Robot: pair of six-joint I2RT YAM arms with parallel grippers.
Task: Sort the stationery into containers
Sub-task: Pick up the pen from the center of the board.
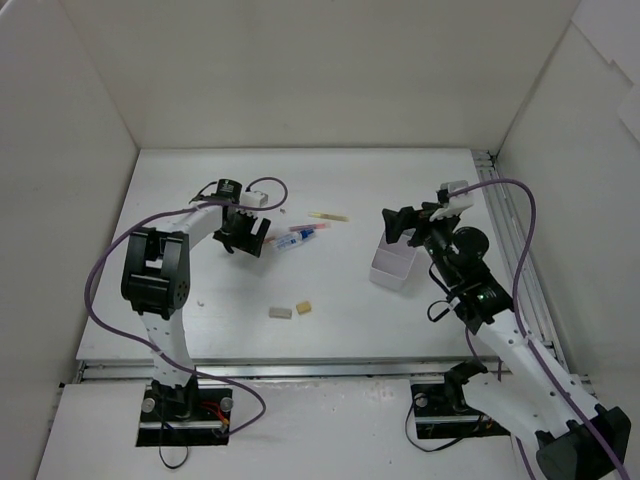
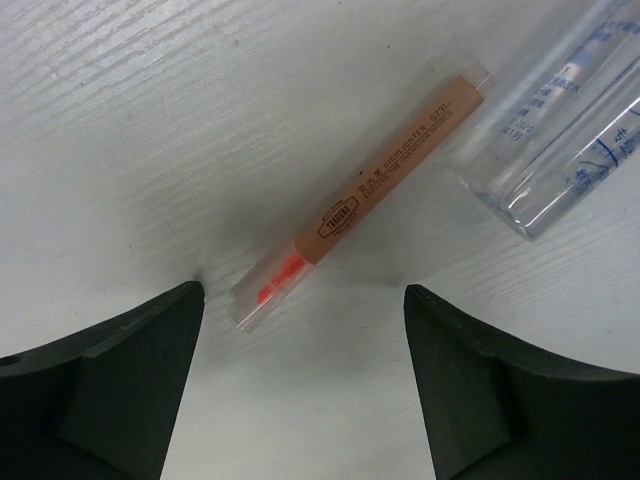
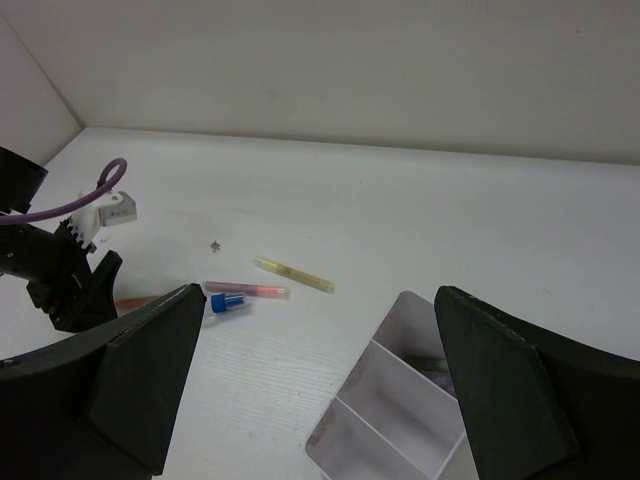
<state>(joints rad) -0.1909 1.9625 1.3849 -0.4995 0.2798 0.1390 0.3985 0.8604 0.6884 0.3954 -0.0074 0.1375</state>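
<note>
My left gripper [image 1: 243,240] is open and low over the table. Its jaws stand on either side of the clear-capped end of an orange-beige pen [image 2: 385,185] without touching it. The clear stubby tube [image 2: 570,120] with a blue end [image 3: 228,302] lies just right of that pen. A red pen [image 1: 305,230] and a pale yellow pen [image 1: 328,216] lie beyond it. Two beige eraser blocks [image 1: 280,312] [image 1: 303,307] sit nearer the front. My right gripper [image 1: 405,225] is open and empty above the white three-compartment box [image 1: 394,264], which holds a greyish pen [image 3: 430,365].
White walls enclose the table on the left, back and right. A metal rail [image 1: 505,250] runs along the right edge. Purple cables loop off both arms. A small dark speck [image 3: 216,243] lies on the table behind the pens.
</note>
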